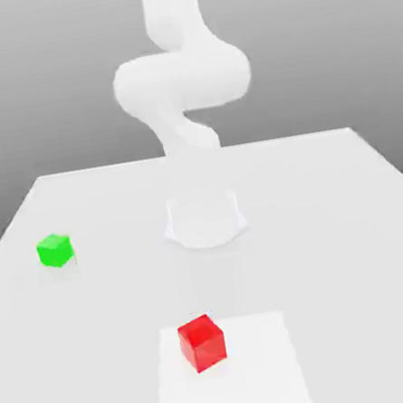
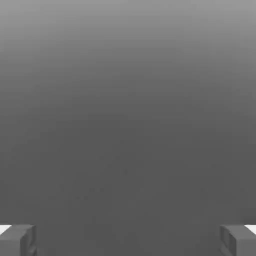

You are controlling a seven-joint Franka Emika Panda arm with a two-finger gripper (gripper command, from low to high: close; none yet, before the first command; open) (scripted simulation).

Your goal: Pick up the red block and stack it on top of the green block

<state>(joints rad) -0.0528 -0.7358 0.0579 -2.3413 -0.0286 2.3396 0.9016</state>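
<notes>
Between the tool's (image 2: 128, 240) wide-apart fingertips (image 2: 17, 240) lies nothing but bare grey background. On the white worktop (image 1: 337, 220), the red block (image 1: 202, 343) and green block (image 1: 54, 250) sit well apart, untouched by the tool.

Ext. view sits in front of the robot arm (image 1: 181, 80), raised, angled down over the counter (image 1: 337, 220), mid-range, facing the arm head-on w/ both blocks in shot. Hand cam looks out past its own fingers (image 2: 17, 240) at distant, plain grey background. No recognisable overlap btw the two.
</notes>
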